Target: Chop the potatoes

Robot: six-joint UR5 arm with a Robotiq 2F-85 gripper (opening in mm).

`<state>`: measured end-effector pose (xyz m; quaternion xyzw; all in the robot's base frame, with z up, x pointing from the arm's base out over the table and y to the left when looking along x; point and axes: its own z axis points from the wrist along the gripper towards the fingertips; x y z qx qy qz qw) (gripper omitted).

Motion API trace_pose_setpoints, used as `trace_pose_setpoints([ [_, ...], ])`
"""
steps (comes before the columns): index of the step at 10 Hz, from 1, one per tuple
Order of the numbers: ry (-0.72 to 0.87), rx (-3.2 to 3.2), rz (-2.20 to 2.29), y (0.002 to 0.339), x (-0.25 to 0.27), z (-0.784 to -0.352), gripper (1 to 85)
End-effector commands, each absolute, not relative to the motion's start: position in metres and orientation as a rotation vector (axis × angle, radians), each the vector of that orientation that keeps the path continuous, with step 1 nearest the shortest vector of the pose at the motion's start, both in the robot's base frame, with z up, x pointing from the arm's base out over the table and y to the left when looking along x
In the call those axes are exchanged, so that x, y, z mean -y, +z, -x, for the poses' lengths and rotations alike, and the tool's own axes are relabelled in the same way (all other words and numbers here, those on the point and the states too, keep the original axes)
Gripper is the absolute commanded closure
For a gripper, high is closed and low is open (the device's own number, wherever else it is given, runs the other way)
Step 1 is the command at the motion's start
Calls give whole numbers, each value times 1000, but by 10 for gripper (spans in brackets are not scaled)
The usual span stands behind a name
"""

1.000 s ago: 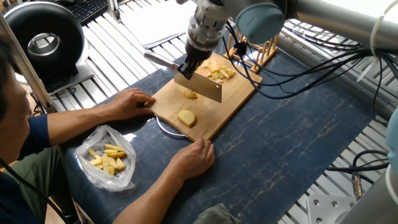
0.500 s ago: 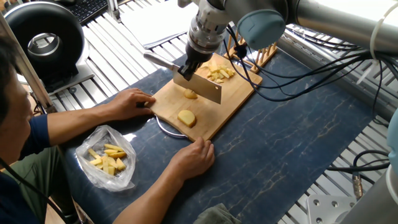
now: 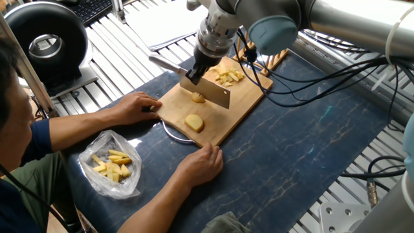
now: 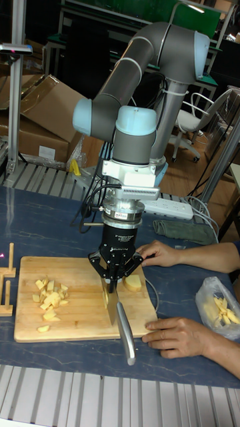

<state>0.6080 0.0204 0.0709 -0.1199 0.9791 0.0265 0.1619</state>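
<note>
My gripper point(image 3: 196, 69) point(image 4: 115, 279) is shut on a cleaver point(image 3: 207, 92), gripping it at the top of the blade, with the handle point(image 4: 125, 328) sticking out to the side. The blade stands edge-down on the wooden cutting board point(image 3: 239, 103) point(image 4: 80, 319), right beside a small potato chunk point(image 3: 197, 98). A larger rounded potato piece point(image 3: 194, 122) point(image 4: 134, 283) lies nearer the person. A pile of chopped potato pieces point(image 3: 228, 77) point(image 4: 50, 295) sits at the far end of the board.
A person's two hands point(image 3: 138, 107) point(image 3: 200, 165) hold the board's near edges. A clear plastic bag of yellow pieces point(image 3: 113, 165) point(image 4: 220, 310) lies beside them. A wooden rack point(image 3: 266, 57) stands past the board, with cables point(image 3: 336, 71) to its right.
The arm's upper joints have drifted slightly down. The cleaver stays almost where it was by the small chunk. The hands and potato pieces have not moved.
</note>
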Motion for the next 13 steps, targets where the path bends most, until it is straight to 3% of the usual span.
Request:
trace_pose_setpoints([
  [1, 82, -2773, 342, 69, -18, -611, 847],
  [9, 62, -2735, 378, 65, -13, -620, 847],
  [13, 29, -2782, 505, 99, 12, -603, 847],
])
